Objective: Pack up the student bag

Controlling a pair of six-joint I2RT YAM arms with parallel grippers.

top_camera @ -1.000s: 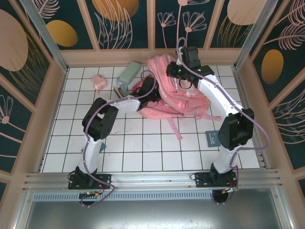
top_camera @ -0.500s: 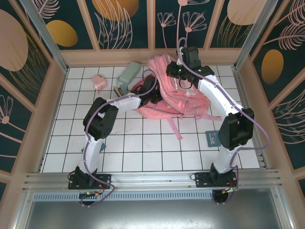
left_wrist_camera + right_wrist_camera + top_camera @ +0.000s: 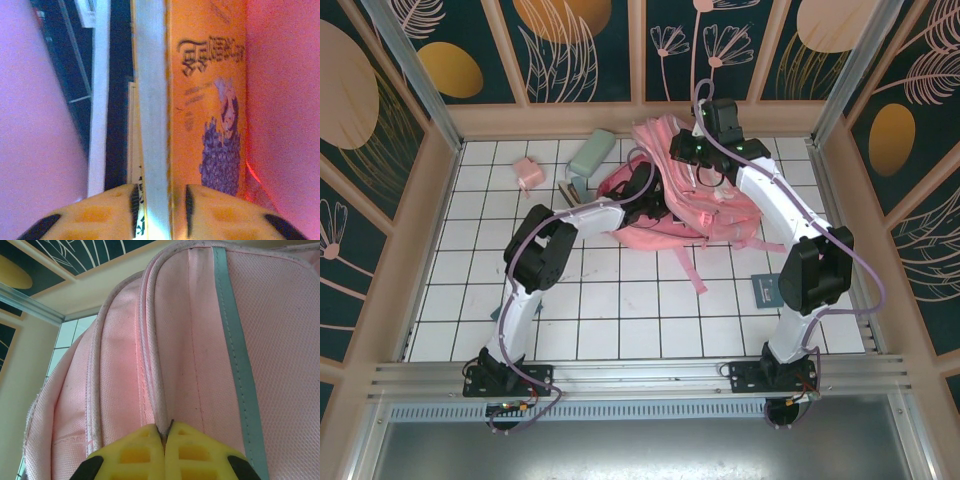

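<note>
Since the frame a second ago, the left arm's elbow has swung slightly toward the right of the overhead picture and its wrist has pushed a little deeper into the mouth of the bag, while the right arm has barely shifted. The student bag [image 3: 705,215], a large pink fabric backpack, lies slumped on the white tiled table [image 3: 620,310] in the upper centre of the overhead frame, with its pink straps [image 3: 688,268] trailing toward the bottom of the picture. In the left wrist view, the left gripper [image 3: 161,192] sits at the bottom centre, its yellow fingers [image 3: 100,217] partly open on either side of the pale edge of a thin book [image 3: 205,100]. The book has an orange cover with dark printed lettering and a bluish illustration, and it runs up the frame with pink fabric close on both sides. In the right wrist view, the right gripper [image 3: 163,432] is at the bottom centre with its fingers pressed together, pinching a raised seam of the bag's pink fabric. A pale grey reflective strip [image 3: 235,340] runs up the bag just to the right of that seam. In the overhead view a small pink box [image 3: 528,172] and a pale green case [image 3: 591,152] lie to the upper left of the bag, apart from it, and a dark blue card [image 3: 763,290] lies on the tiles at centre right, beside the right arm
</note>
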